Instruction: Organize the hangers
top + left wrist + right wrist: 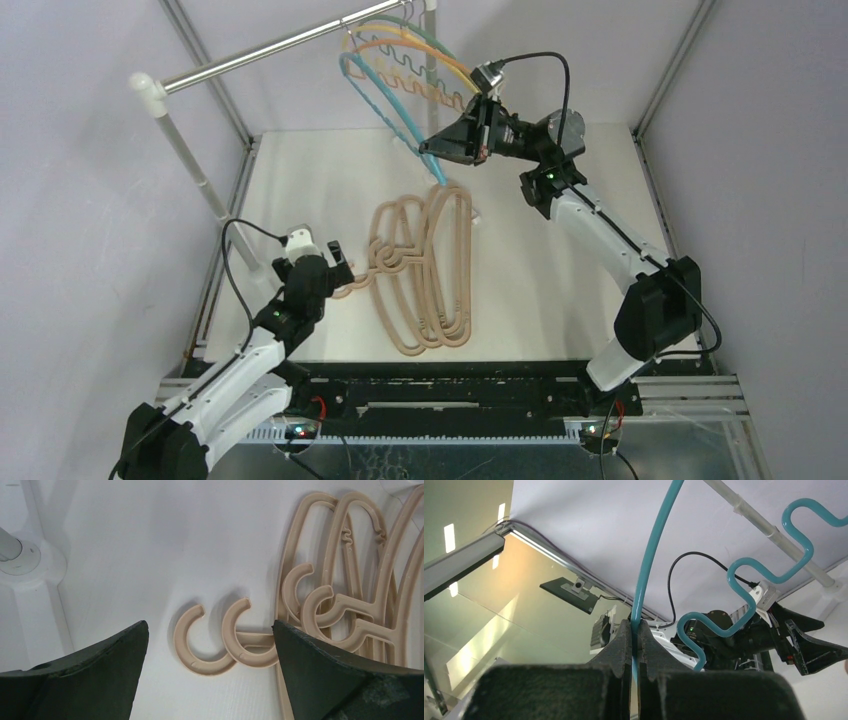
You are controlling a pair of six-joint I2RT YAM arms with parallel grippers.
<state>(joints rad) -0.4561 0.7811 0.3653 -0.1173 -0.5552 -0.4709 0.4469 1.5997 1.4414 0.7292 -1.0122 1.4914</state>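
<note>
I am looking down on a white table (pixel 540 260) with a silver rail (pixel 270 48) crossing its far left corner, carried on a white pole (pixel 190 165).

A pile of thick beige hangers (pixel 425 270) is lying flat in the middle of the table, overlapping one another, with their hooks pointing toward the left arm. None of them is on the rail, so I am judging this part of the job as not yet begun.

Thin coloured hangers (pixel 400 45) in orange, yellow and green are hanging together near the rail's far end, which looks like finished work.

A teal hanger (pixel 385 100) is hanging in front of them. The right gripper (pixel 432 152) is pinching its thin frame low down, pads pressed tight on either side of it in the right wrist view. I cannot tell whether its hook is over the rail.

The left gripper (pixel 345 268) is hovering low beside the beige pile, fingers spread wide and holding nothing.

Four rounded beige hooks (pixel 200 647) are showing in the left wrist view, the two nearest lying in the gap between the fingers.
</note>
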